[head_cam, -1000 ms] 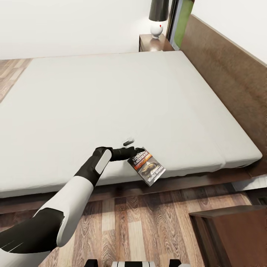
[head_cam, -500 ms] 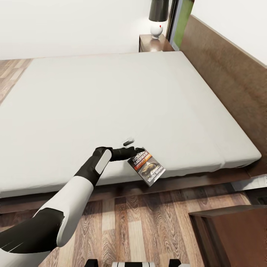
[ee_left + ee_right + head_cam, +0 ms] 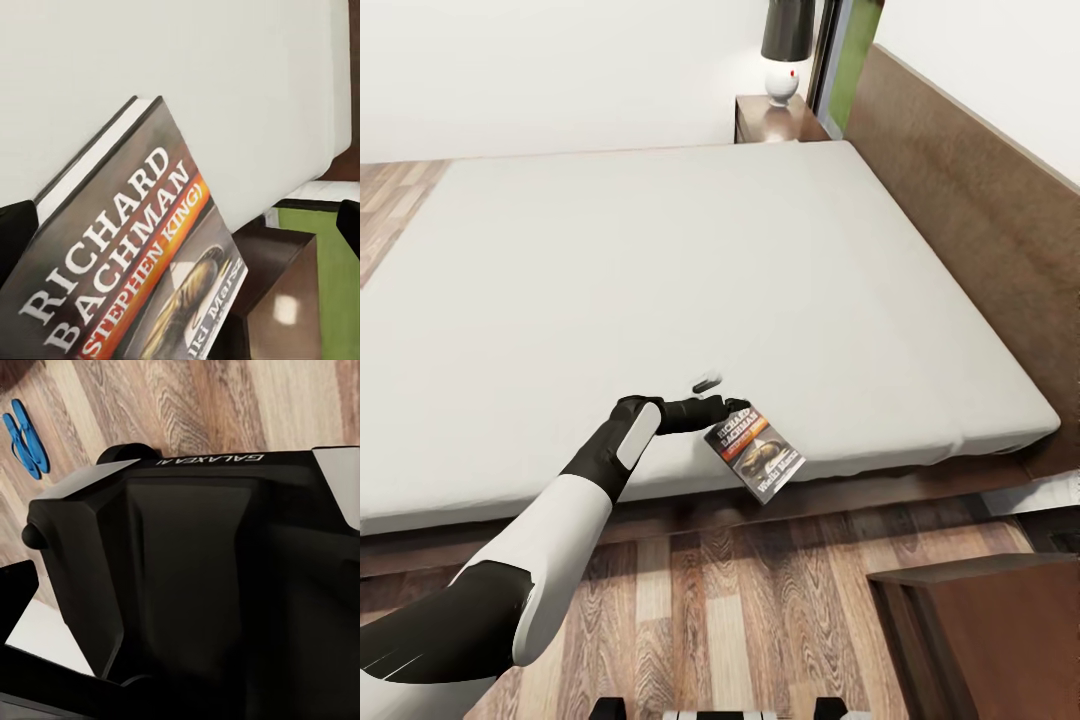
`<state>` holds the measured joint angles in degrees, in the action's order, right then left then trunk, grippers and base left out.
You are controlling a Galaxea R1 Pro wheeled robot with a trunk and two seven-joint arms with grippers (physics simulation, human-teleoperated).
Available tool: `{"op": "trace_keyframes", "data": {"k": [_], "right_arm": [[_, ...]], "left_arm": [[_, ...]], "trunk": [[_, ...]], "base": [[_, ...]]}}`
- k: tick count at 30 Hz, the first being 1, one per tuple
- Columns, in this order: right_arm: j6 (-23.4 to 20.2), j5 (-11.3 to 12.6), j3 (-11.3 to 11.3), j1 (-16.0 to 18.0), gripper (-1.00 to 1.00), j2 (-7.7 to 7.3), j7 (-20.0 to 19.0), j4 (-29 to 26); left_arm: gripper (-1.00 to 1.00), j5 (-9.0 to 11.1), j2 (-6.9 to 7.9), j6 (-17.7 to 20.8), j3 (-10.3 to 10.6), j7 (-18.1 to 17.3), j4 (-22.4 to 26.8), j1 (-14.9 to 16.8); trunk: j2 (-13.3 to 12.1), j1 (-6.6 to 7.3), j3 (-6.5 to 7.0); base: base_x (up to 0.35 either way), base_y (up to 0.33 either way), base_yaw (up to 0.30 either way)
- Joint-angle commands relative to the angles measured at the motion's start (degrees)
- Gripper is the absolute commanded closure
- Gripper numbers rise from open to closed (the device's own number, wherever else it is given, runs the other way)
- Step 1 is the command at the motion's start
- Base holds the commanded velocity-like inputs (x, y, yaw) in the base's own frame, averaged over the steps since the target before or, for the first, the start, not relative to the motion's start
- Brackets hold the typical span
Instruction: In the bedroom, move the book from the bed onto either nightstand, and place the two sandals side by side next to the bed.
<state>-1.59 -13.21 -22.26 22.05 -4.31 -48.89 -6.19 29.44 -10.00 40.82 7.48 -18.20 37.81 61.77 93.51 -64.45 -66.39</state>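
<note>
At the bed's (image 3: 660, 270) six-o'clock edge, left hand (image 3: 732, 409) open by the book (image 3: 756, 450), unmoved; nightstand (image 3: 985, 620) transfer pending.

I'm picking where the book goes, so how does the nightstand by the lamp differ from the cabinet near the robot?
The far nightstand stands beyond the bed, beside the headboard, and carries a lamp; the near cabinet stands on the robot's side, and its visible top is bare. The near one is closer to the book by the left claw. Both are dark-brown wood.

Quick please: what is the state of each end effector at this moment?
Left end effector: open, by the book at the bed's near edge.
Right end effector: empty.
</note>
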Motion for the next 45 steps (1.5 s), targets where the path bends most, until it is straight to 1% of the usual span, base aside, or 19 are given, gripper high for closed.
{"op": "trace_keyframes", "data": {"k": [1,21,26,27,28,33,41,42,43,44,45], "right_arm": [[-0.17,-0.50,-0.50,0.01,-1.00,0.01,-0.24,-0.05],[-0.17,-0.50,-0.50,0.01,-1.00,0.06,-0.26,-0.05],[-0.14,-0.50,-0.46,0.02,-1.00,0.09,-0.25,-0.05],[-0.11,-0.50,-0.47,0.01,-1.00,0.09,-0.25,-0.05],[-0.10,-0.50,-0.45,0.01,-1.00,0.09,-0.25,-0.05],[-0.13,-0.50,-0.49,0.01,-1.00,0.10,-0.24,-0.05],[-0.12,-0.50,-0.50,0.01,-1.00,0.06,-0.24,-0.05],[-0.12,-0.50,-0.50,0.01,-1.00,0.04,-0.24,-0.05],[-0.12,-0.50,-0.50,0.01,-1.00,0.03,-0.24,-0.05],[-0.13,-0.50,-0.50,0.01,-1.00,0.03,-0.24,-0.05],[-0.15,-0.50,-0.50,0.01,-1.00,0.02,-0.24,-0.05]], "left_arm": [[-1.00,0.01,0.00,0.23,-0.01,-0.08,0.01,0.02],[-1.00,-0.03,0.00,0.15,0.07,-0.08,-0.34,-0.33],[-1.00,0.00,1.39,0.10,0.05,-0.18,-1.69,-0.83],[-1.00,0.06,2.18,0.13,0.05,-0.22,-2.36,-1.27],[-1.00,0.07,2.53,0.13,0.06,-0.23,-2.55,-1.57],[-1.00,0.09,3.08,0.14,0.07,-0.25,-2.79,-2.54],[-1.00,0.14,3.33,0.28,0.04,-0.44,-2.82,-2.76],[-1.00,0.15,3.47,0.33,0.05,-1.04,-2.83,-2.82],[-1.00,0.17,3.69,0.35,0.03,-2.55,-2.86,-3.06],[-1.00,0.17,3.81,0.36,0.02,-3.34,-2.87,-3.18],[-1.00,0.17,4.23,0.38,0.01,-5.37,-2.89,-3.47]], "trunk": [[-0.40,0.23,0.16],[-8.42,4.62,3.75],[-10.43,5.72,4.65],[-10.83,5.94,4.82],[-11.23,6.16,5.00],[-13.24,7.26,5.90],[-16.44,9.01,7.34],[-16.85,9.23,7.52],[-17.25,9.45,7.70],[-17.65,9.67,7.88],[-18.05,9.89,8.06]], "base": [[0.000,0.000,0.000],[0.000,0.000,0.000],[0.000,0.000,0.000],[0.000,0.000,0.000],[0.000,0.000,0.000],[0.000,0.000,0.000],[0.000,0.000,0.000],[0.000,0.000,0.000],[0.000,0.000,0.000],[0.000,0.000,0.000],[0.000,0.000,0.000]]}}
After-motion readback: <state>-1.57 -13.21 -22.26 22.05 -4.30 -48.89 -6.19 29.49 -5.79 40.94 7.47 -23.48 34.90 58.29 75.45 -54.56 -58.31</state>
